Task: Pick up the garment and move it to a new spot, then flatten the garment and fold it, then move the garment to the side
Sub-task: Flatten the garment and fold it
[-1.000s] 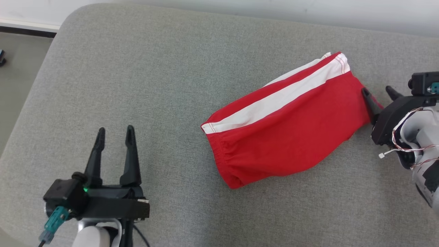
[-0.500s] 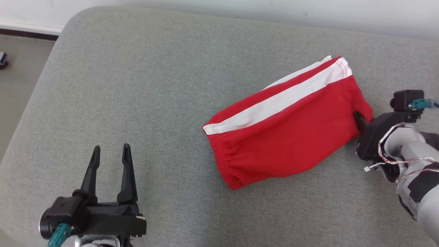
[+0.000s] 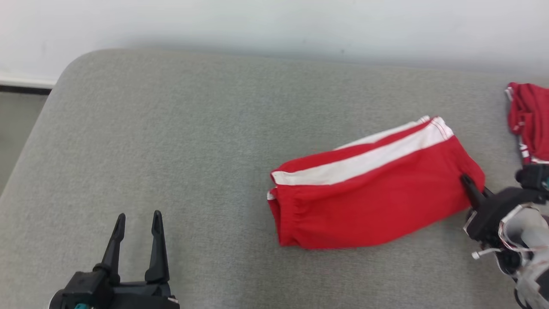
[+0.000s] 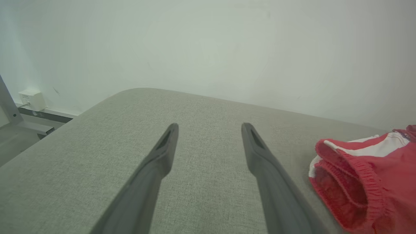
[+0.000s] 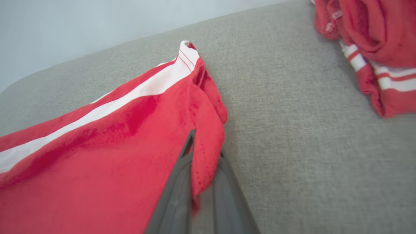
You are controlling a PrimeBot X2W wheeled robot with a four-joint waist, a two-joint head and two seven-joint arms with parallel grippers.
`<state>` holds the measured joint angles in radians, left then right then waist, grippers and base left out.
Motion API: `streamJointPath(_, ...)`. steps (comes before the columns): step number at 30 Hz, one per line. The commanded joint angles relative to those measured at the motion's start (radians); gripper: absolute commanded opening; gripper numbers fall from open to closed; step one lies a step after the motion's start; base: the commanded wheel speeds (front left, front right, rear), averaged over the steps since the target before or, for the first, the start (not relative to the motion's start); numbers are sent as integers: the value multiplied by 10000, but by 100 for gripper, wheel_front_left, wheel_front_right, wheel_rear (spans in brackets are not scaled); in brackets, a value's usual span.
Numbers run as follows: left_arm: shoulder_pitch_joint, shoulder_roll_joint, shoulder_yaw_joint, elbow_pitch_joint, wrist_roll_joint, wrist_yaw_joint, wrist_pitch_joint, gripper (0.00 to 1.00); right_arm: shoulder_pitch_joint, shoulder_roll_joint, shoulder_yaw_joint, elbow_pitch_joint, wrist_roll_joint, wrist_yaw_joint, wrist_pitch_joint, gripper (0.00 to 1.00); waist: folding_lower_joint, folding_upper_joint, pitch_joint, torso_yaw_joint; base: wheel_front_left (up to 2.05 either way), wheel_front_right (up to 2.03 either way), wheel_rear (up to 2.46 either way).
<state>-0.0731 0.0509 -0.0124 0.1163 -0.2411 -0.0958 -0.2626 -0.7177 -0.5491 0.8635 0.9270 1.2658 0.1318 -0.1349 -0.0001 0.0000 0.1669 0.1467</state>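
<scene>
On the grey cushion [image 3: 171, 150], red shorts [image 3: 369, 206] lie right of centre, a second red pile [image 3: 529, 124] sits at the upper right edge, the right gripper [image 3: 471, 189] at lower right is clamped on the shorts' right end, and the left gripper [image 3: 139, 214] at lower left stands open and empty.

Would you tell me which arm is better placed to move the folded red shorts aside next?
Right. The right gripper is shut on the right end of the red shorts, with cloth pinched between its fingers. The left gripper stands open over the bare grey cushion, apart from the shorts.
</scene>
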Motion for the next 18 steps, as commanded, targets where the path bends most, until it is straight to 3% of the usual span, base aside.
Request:
streamJointPath(1,146,-7,57,4,70,-4,-27,100,260,-160,-64,-90,147,-29,-117,0,1,0,-365,-416,0,0,0)
streamJointPath(10,513,-7,234,-36,255,-86,-27,100,1975,-1248,-394,-1219,871,-29,-738,0,1,0,-707,-956,0,0,0)
streamJointPath(18,520,-6,203,-29,294,-115,-27,100,2571,-1460,-599,-1637,838,-29,-962,0,1,0,-807,-1103,0,0,0)
